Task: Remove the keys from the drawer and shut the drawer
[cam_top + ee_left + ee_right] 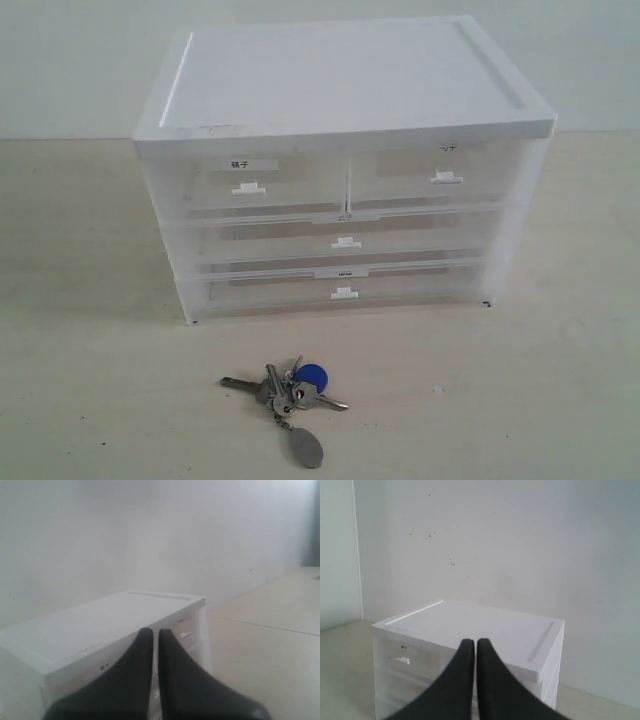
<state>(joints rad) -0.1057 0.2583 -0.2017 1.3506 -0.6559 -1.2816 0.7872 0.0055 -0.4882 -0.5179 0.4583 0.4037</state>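
On the left gripper (151, 631), two black fingers (127, 680) drawn in to a thin slit, clamping nothing. Just past their tips and lower down, the flat white top of a small plastic drawer cabinet (100, 630), seen from a front corner. To one side of the fingers, the bold-labelled drawer (102, 667); to the other, the drawer (186, 632) with the faint label, pushed fully in, white tab handle flush with the row. Farther off, behind the cabinet, a plain pale wall (150, 530). On the right gripper (471, 641), much the same: fingers narrowed to a slit and gripping nothing, tips hanging over the cabinet's near top edge, the bold-labelled drawer front off to one side and below, closed. In the exterior view, neither gripper in sight, hence no telling the gap from either pair of fingers to the keys (290, 395). Keys out of the cabinet, lying flat on the beige table (520, 400), in front of the lowest of the full-width drawers (340, 290) and clearly apart from it. Silver blades fanned around a ring, round blue cap (312, 377) toward the cabinet, grey oval tag (308, 448) on the side away from it. All four drawer fronts shut, the faint-labelled one in the upper row, just beside the bold-labelled one.
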